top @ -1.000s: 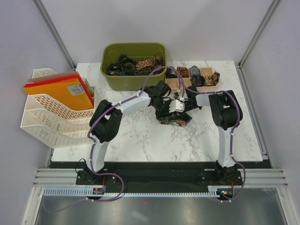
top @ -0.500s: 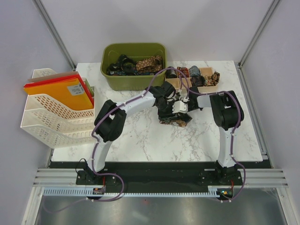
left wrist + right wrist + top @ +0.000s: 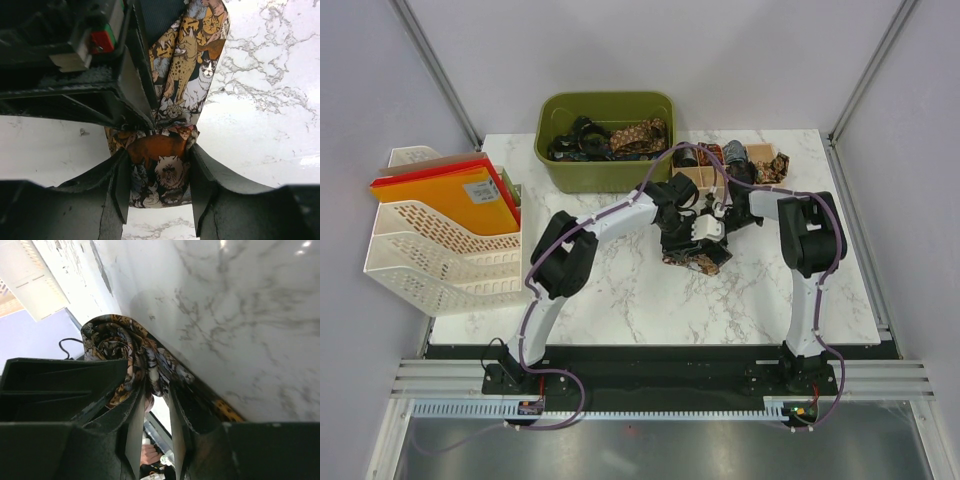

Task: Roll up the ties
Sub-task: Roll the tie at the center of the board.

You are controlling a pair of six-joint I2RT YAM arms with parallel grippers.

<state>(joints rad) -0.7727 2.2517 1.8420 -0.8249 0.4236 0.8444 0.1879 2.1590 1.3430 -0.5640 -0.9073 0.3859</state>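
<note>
R hand (image 3: 156,386) fingers slightly apart; rolled tie (image 3: 112,346) on marble table (image 3: 225,315), strip btwn tips, prob. slack.

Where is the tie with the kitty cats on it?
In the top view the cat tie lies mid-table, just nearer the arms than the green bin, and it is pinched by the left gripper.

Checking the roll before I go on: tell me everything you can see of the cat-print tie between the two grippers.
The cat-print tie looks like smooth woven fabric, with a dark ground crowded with orange, gold, grey and white cats. One end is wound into a loose coil and lies on the marble table; the rest trails out flat. The left gripper pinches it across its width, bunching the cloth. The right gripper has its jaws parted, straddling a layer beside the coil.
</note>
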